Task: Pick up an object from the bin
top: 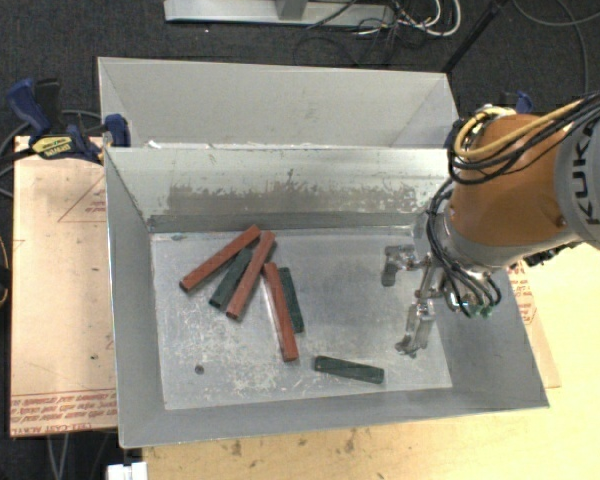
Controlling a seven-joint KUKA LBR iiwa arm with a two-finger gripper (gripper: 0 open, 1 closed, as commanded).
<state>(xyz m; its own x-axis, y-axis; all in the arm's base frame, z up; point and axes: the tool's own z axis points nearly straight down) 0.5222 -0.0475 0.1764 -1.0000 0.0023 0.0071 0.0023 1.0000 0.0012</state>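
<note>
Fingers [416,320] of the arm stand spread apart over the right part of the grey metal bin [280,173], with bare bin floor showing between the 2 of them and nothing held. 1 of them points toward the bin's left and the other toward its near wall. Above them sits the arm's orange cover [502,203], wrapped with loops of cable.

Nearest to the fingers is a short dark green bar [349,369]. It lies flat on the floor, just beyond the lower fingertip, to its left and closer to the near wall, and does not touch it. It lies alone, apart from the other things.

Well to the left of the fingers lies a loose heap of 5 sticks. A red-brown stick [281,315] on the heap's near side points roughly toward the near wall, with a dark green stick [292,300] beside it on the side facing the fingers. Farther left, 2 more red-brown sticks run slantwise: a long one [220,259] at the far-left edge of the heap and another [250,275] next to it. A dark green stick [230,280] lies between these 2, partly covered.

A small dark speck [198,370] sits on the floor beyond the heap, far to the left of the fingers.
</note>
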